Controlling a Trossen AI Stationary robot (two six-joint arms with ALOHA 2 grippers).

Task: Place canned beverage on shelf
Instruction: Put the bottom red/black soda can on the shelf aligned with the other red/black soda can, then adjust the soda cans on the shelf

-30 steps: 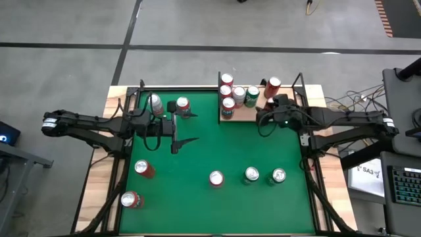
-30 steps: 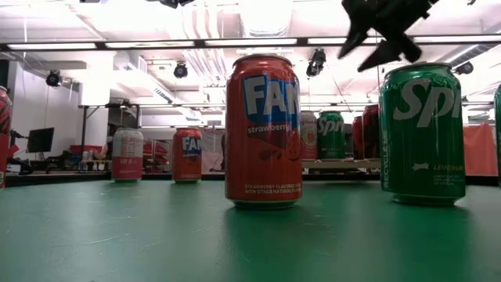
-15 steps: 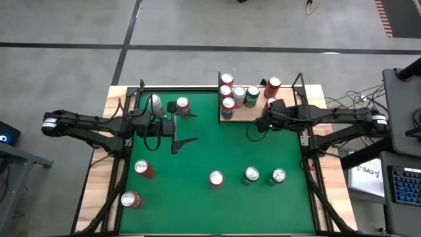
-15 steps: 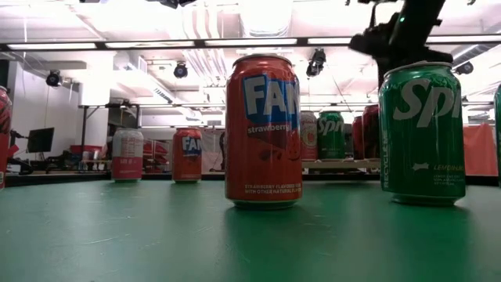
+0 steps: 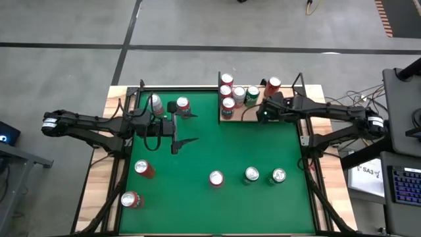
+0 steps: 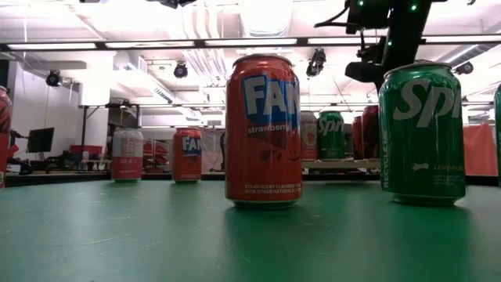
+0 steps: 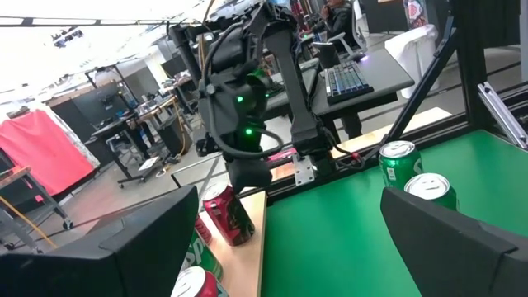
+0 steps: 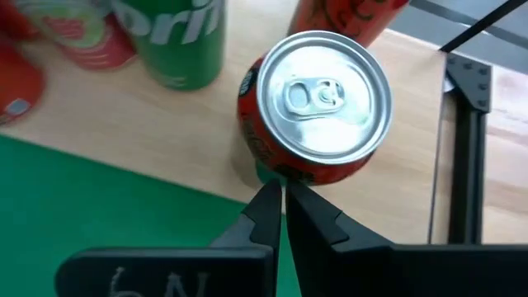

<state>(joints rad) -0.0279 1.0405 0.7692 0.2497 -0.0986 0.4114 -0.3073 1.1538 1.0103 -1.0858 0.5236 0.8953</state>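
Note:
The shelf (image 5: 245, 114) is a pale wooden board at the table's far edge, with several cans standing on it. In the right wrist view a red canned beverage (image 8: 318, 95) stands upright on the shelf's wood (image 8: 157, 140), near its front edge. It also shows in the left wrist view (image 7: 228, 213). My right gripper (image 8: 280, 191) hangs shut and tipped downward just above this can's near side, holding nothing. The arm hides this can in the high view. My left gripper (image 5: 193, 127) waits open and level over the table's left half.
Loose cans stand on the green felt: three in a row near the front (image 5: 216, 178) (image 5: 251, 174) (image 5: 278, 175), two at the front left (image 5: 143, 168) (image 5: 130, 199), and two by the left gripper (image 5: 182, 104) (image 5: 154, 102). A Sprite can (image 8: 177, 33) stands beside the red one.
My right gripper has shut on nothing; its fingers stood apart a second ago. It has tipped nose-down and swung a little toward the table's far edge, over the shelf's right part.

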